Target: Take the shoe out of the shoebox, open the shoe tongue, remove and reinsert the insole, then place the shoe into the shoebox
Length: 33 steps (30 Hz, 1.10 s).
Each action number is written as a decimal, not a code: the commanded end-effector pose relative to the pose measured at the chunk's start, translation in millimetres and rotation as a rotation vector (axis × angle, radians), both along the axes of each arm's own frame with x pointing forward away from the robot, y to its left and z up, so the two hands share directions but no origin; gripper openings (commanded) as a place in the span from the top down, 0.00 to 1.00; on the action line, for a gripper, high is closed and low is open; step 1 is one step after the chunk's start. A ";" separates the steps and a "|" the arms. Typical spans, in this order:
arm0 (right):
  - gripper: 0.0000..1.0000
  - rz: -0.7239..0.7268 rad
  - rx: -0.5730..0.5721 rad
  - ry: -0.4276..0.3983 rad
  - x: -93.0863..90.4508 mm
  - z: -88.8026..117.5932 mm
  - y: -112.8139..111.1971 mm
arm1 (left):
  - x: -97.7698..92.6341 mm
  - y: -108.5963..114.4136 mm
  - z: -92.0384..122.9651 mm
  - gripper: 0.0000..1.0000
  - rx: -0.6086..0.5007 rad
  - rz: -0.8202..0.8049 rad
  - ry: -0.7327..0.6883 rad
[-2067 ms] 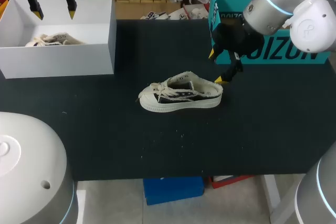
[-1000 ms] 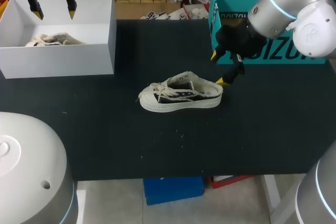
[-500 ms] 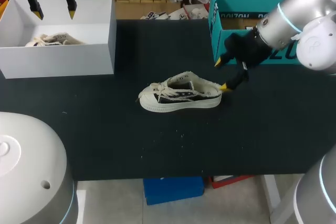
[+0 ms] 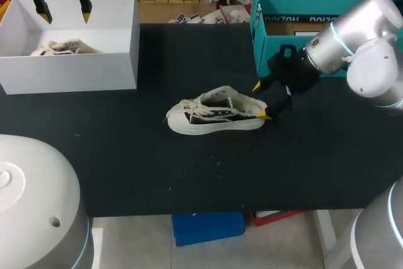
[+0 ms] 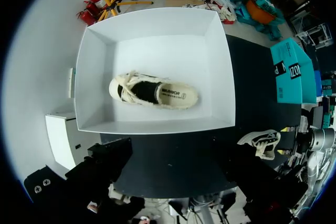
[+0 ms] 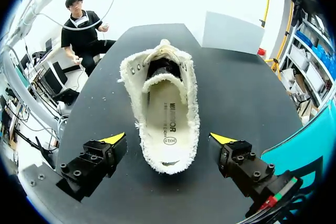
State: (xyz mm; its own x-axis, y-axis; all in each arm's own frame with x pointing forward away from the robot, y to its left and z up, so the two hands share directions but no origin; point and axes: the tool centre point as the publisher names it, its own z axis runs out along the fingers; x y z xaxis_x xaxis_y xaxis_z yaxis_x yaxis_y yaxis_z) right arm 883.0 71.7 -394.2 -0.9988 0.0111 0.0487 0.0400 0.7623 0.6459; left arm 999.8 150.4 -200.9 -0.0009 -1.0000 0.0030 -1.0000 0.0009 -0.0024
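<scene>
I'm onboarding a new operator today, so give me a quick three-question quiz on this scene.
1. True or false: the right gripper is shut on the shoe on the table.
2. The left gripper hangs over: A the white shoebox, B bare table, C the shoe.
3. Fill in: the shoebox holds ___ other shoe.
Key: 1 false, its fingers stand open, clear of the shoe; 2 A; 3 one.

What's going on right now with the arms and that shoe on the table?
Right gripper open, straddling heel of the shoe. Left gripper open above the white shoebox, another shoe inside. Shoe upright on the table, insole in. Nothing blocking.
</scene>
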 end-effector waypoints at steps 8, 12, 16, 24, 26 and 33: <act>0.00 -0.003 0.035 0.027 -0.5 -25.2 12.8 | 0.0 -0.1 0.5 0.00 0.001 0.000 0.002; 0.00 -0.005 0.049 0.037 -0.6 -31.1 17.2 | 0.0 -0.1 0.5 0.00 0.001 0.000 0.002; 0.00 -0.008 0.065 0.047 -0.8 -37.4 21.2 | 0.0 -0.1 0.5 0.00 0.001 0.000 0.002; 0.00 -0.002 0.083 0.062 0.0 -44.4 30.2 | 0.0 -0.1 0.5 0.00 0.001 0.000 0.002; 0.00 -0.002 0.086 0.069 -0.2 -47.0 31.1 | 0.0 -0.1 0.5 0.00 0.001 0.000 0.002; 0.62 -0.018 0.091 0.094 -2.7 -57.7 29.7 | 0.0 -0.1 0.5 0.00 0.001 0.000 0.002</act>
